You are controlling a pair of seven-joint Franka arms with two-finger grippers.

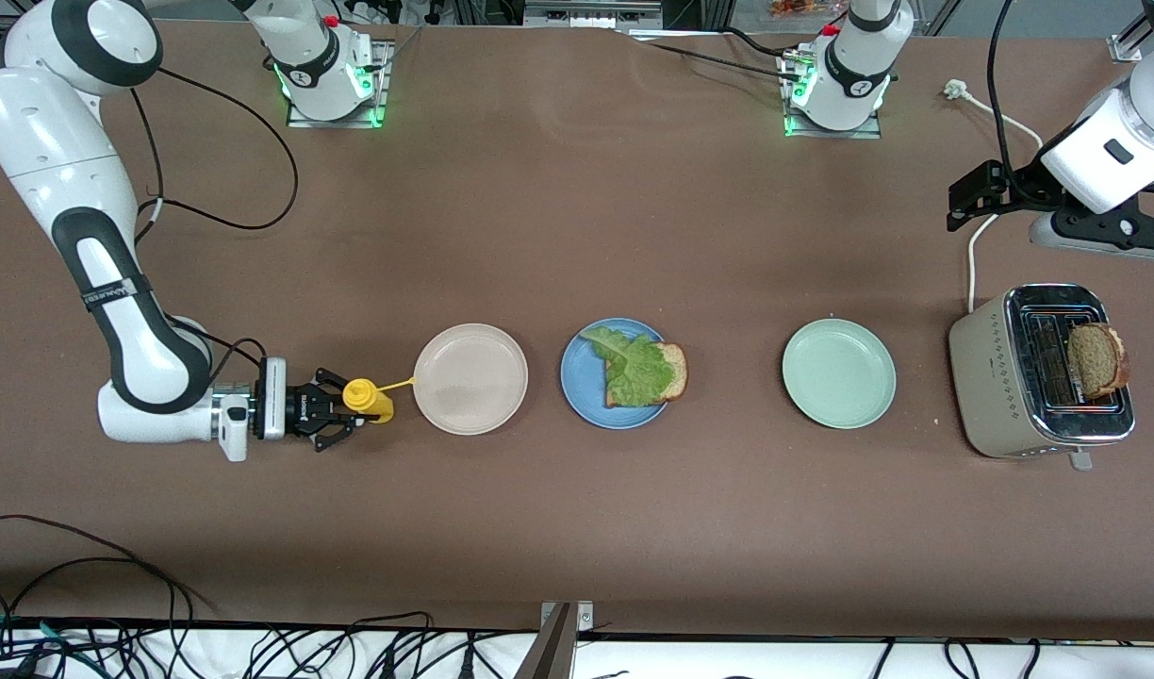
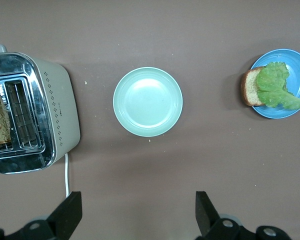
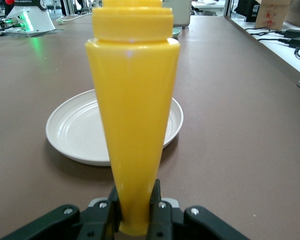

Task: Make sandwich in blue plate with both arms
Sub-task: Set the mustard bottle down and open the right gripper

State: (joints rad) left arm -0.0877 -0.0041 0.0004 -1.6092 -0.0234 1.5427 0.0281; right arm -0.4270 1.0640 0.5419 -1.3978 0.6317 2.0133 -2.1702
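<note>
Brown desk (image 1: 577, 528) spanning the whole front view, both arm bases along its top edge.

Right arm (image 1: 87, 255) bent low over the desk at its own end; left arm (image 1: 1119, 141) raised over the desk at its end, waiting above and beside the toaster.

Cream and chrome toaster (image 1: 1039, 372) at the left arm's end of the desk, well apart from the blue plate, with one brown bread slice (image 1: 1096, 358) standing up out of a slot (white cord running away from it along the desk).

Three round plates in a row, blue plate (image 1: 582, 377) in the middle. Cream-white plate (image 1: 470, 379) just beside the blue plate toward the right arm's end; mint-green plate (image 1: 838, 373) farther from the blue plate toward the left arm's end, between it and the toaster.

On the blue plate: one bread slice (image 1: 671, 370), overhanging the rim on the mint-green plate's side, with a ruffled lettuce leaf (image 1: 634, 368) lying on top. No second slice on it yet.

Right claw (image 1: 337, 415) pinching a yellow squeeze bottle (image 1: 368, 400) by its narrow end, bottle upright, just beside the cream-white plate, away from the blue plate.

Left claw (image 2: 135, 215) spread wide, nothing between the fingers (image 2: 70, 212), high over bare desk.
</note>
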